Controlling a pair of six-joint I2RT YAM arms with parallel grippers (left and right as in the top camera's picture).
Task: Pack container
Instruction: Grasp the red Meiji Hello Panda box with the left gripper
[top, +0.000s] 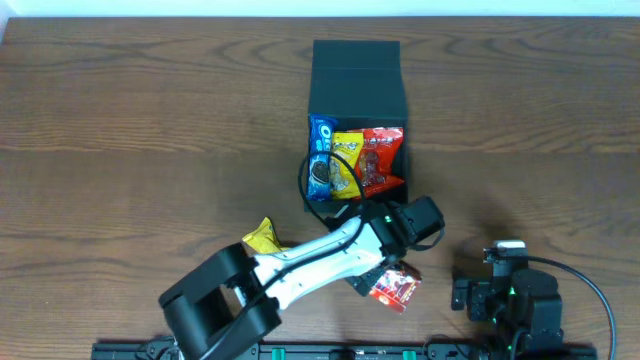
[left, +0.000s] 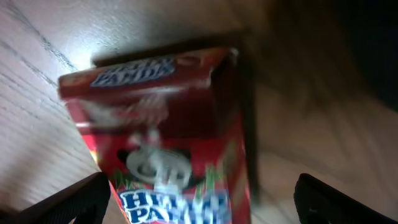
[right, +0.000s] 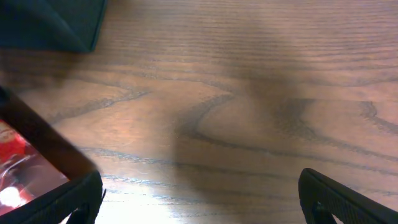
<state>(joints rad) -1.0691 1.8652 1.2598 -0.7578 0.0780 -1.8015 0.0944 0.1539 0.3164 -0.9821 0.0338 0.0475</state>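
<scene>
The container stands open at the table's middle back, its flap lid laid away. Inside it sit a blue Oreo packet, a yellow packet and a red packet. A red Hello Panda box lies on the table in front of it. My left gripper hangs right over that box, fingers open on either side and not touching it. My right gripper rests open at the front right over bare wood, holding nothing.
A yellow snack packet lies on the table left of the left arm. In the right wrist view, a corner of the container shows top left and the red box at the left edge.
</scene>
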